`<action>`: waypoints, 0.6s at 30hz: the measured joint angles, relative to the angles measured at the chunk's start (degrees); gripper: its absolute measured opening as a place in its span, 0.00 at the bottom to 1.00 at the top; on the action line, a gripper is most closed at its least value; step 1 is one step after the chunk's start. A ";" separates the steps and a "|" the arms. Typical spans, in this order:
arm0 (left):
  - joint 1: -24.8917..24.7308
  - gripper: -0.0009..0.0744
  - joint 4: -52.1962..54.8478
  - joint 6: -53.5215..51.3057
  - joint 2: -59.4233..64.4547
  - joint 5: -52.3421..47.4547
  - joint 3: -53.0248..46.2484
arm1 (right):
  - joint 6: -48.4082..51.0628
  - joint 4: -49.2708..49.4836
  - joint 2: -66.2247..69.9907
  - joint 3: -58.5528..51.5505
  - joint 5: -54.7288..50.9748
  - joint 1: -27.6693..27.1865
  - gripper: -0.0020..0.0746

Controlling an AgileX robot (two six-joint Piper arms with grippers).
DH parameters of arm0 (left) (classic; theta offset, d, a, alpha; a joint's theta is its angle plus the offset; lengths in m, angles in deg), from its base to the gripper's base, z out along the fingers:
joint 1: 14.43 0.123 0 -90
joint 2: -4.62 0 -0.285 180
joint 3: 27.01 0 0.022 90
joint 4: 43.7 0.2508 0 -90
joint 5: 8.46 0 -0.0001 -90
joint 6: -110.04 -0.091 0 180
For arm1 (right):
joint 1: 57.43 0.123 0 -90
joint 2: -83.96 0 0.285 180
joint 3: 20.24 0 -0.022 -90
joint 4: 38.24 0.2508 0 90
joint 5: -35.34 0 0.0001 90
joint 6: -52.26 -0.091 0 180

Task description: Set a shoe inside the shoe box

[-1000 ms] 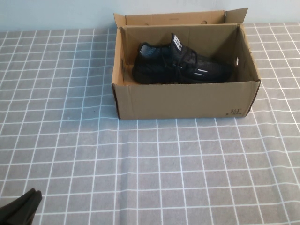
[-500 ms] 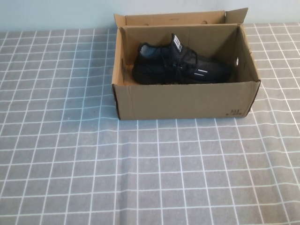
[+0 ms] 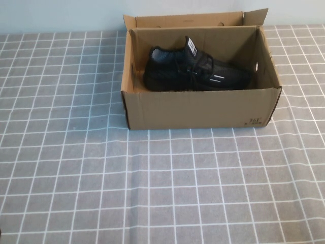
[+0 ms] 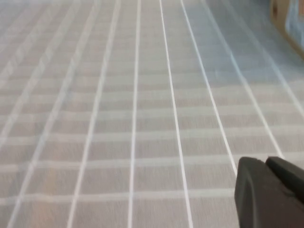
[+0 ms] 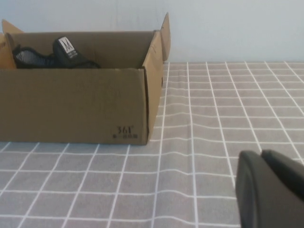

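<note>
Shoe (image 3: 195, 71) inside shoe box (image 3: 200, 109), seemingly well apart from left gripper (image 4: 270, 190), right gripper (image 5: 268, 187).

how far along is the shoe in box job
It looks finished: the shoe lies inside the shoe box, heel tab up, the lid flap open behind it. Nothing is in hand. The left gripper sits low over bare tablecloth, the right gripper well short of the box, neither holding anything. Nothing appears left, unless the lid must be closed.

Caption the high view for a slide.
Black shoe sits inside the open cardboard box on a checked tablecloth; neither gripper appears in this view.
</note>
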 joint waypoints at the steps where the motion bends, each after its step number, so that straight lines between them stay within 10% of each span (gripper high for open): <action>1: 0.00 0.01 0.11 0.00 0.00 -1.02 0.00 | -1.54 -1.61 0.00 0.00 -0.47 0.00 0.01; 18: 0.00 0.01 0.21 0.00 0.00 -1.67 0.00 | -16.27 -13.97 0.00 0.00 -10.21 -0.08 0.01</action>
